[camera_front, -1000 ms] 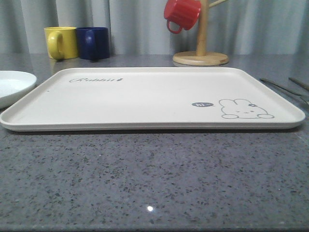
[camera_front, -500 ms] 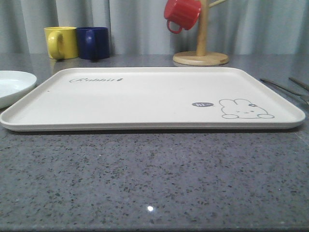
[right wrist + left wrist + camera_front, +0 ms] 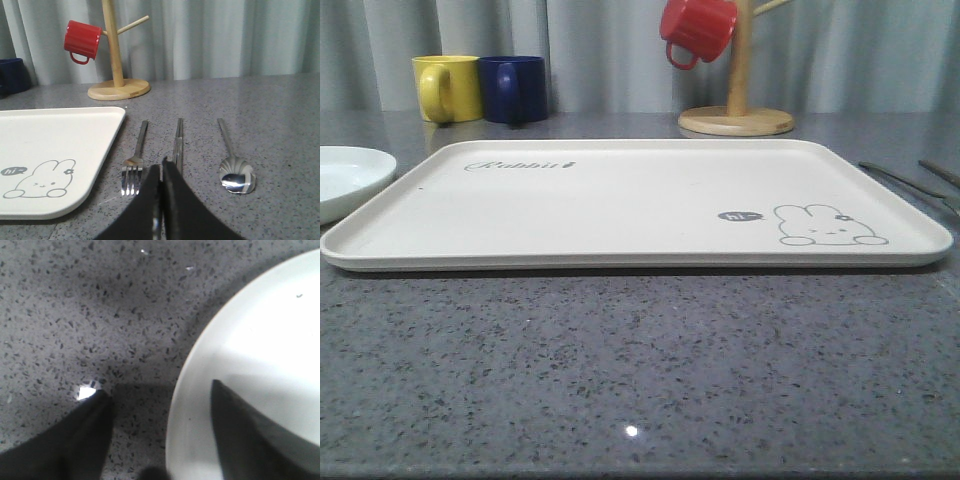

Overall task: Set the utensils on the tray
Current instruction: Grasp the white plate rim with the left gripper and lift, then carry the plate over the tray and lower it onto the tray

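Note:
The cream tray (image 3: 620, 205) with the rabbit drawing lies bare in the middle of the table. The white plate (image 3: 345, 178) sits on the table just left of it. My left gripper (image 3: 159, 387) is open low over the plate (image 3: 260, 340), one finger above the plate and the other above the table, with the rim between them. Right of the tray (image 3: 50, 145) lie a fork (image 3: 137, 150), chopsticks (image 3: 178, 137) and a spoon (image 3: 235, 172), side by side. My right gripper (image 3: 161, 167) is shut, just over the near end of the chopsticks.
A yellow mug (image 3: 447, 88) and a blue mug (image 3: 513, 88) stand at the back left. A wooden mug tree (image 3: 736, 118) with a red mug (image 3: 695, 28) hanging on it stands behind the tray. Grey speckled table stretches in front of the tray.

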